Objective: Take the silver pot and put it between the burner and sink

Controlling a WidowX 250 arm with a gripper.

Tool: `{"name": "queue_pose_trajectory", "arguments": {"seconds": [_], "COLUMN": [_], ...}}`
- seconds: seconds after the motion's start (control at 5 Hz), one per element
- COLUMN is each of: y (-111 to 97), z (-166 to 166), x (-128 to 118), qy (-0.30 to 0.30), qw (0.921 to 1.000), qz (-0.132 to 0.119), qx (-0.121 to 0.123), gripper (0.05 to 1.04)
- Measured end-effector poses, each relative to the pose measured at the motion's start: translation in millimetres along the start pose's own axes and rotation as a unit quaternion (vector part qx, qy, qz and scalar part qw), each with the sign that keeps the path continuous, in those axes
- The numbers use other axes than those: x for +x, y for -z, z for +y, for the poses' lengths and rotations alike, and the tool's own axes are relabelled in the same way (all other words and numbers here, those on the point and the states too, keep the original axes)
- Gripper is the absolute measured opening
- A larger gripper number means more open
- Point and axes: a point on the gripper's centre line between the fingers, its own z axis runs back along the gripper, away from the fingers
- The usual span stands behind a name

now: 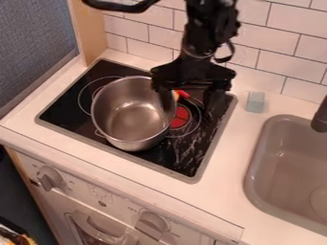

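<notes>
"Now, what lies left of the gripper (190,96), as seen in the view?" the trainee asks.

"Farthest left and nearer the camera, a control knob (48,178) is set in the stove front. Next, the silver pot (131,119) stands upright on the black cooktop (108,69), just beside and below the gripper. Its right rim passes behind the left finger; contact cannot be determined," the instructor replies.

"And the gripper's state?"

"Open: its fingers are spread apart, pointing down. A red-and-orange item (181,94) appears between them. Below that gap is the burner (180,117), its center red."

"Components to the right?"

"Near the gripper, past the cooktop edge, a pale blue block (256,102) rests on the counter (226,167). Farther right, and nearer the camera, is the gray sink (256,165); the dark faucet (321,117) occupies the far right."
</notes>
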Motion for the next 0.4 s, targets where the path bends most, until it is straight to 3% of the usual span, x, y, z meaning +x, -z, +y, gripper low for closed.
{"name": "queue_pose_trajectory", "arguments": {"seconds": [0.2,0.4], "y": [9.8,22.7], "z": [10.7,14.9], "x": [2.3,0.6], "qy": [-0.015,-0.014], "qw": [0.9998,0.9995], "qz": [0.014,0.028], "qx": [-0.007,-0.005], "gripper": [1.001,0.929]}}
